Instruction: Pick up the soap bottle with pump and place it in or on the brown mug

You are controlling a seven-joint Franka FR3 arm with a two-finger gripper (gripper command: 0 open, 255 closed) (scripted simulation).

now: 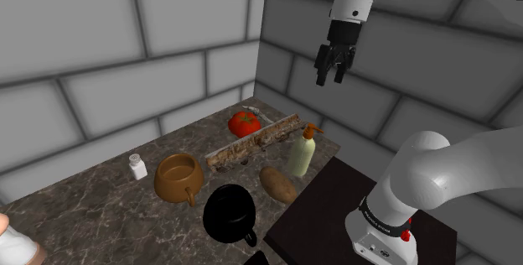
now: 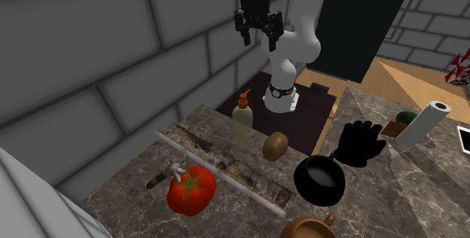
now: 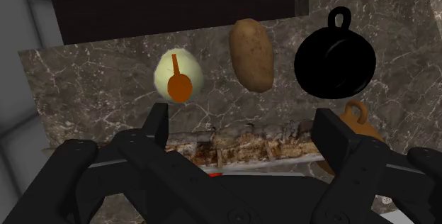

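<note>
Soap bottle, pale yellow-green with an orange pump [image 1: 300, 155], stands upright on a dark veined stone-look counter [image 1: 100, 213], close to the counter edge that meets the robot's dark box stand [image 1: 327, 213]. Nothing touches the bottle.

The all-black two-finger gripper [image 1: 332, 80] hangs high above the bottle, well clear of it. Its fingers are spread apart and empty. In the wrist view the gripper [image 3: 244, 141] looks straight down, and the bottle's round top and pump show just past one fingertip.

A brown oval potato [image 1: 279, 184] lies just beside the bottle. A glossy black mug [image 1: 228, 215] sits beyond the potato, farther from the bottle. The brown rounded mug with a small handle [image 1: 170, 184] stands farther still, well apart from the bottle, upright with its mouth open. A long rough bark-like plank [image 1: 254, 142] lies on the counter, one end near the bottle. A red tomato [image 1: 245, 122] rests on the far side of that plank from the bottle. A small white shaker [image 1: 138, 167] stands beyond the brown mug, farthest from the bottle.

Grey block walls rise behind the counter.
</note>
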